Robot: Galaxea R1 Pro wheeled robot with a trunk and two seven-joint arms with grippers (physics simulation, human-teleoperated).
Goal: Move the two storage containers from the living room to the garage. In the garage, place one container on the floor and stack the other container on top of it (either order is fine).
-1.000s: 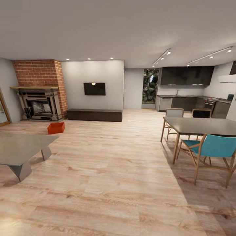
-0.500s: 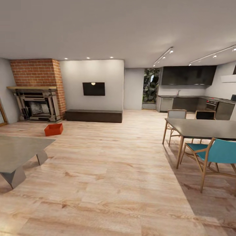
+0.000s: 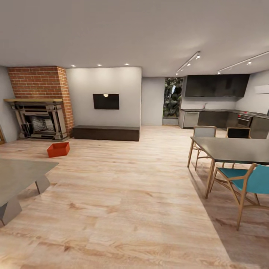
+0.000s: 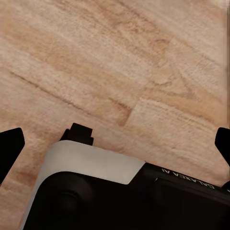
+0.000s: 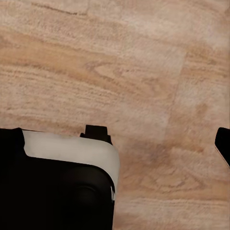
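One orange-red open-topped plastic storage container (image 3: 58, 149) is being seen at mid left of the head view, on the light wood plank floor (image 3: 127, 194) just before the brick fireplace (image 3: 39, 101). Both arms are being carried low, presumably for travel. The left gripper (image 4: 115, 143) is being held spread, nothing between its dark tips; the right gripper (image 5: 115, 139) likewise — wide apart, empty. A grey table (image 3: 16, 175) is lying between robot and bin.
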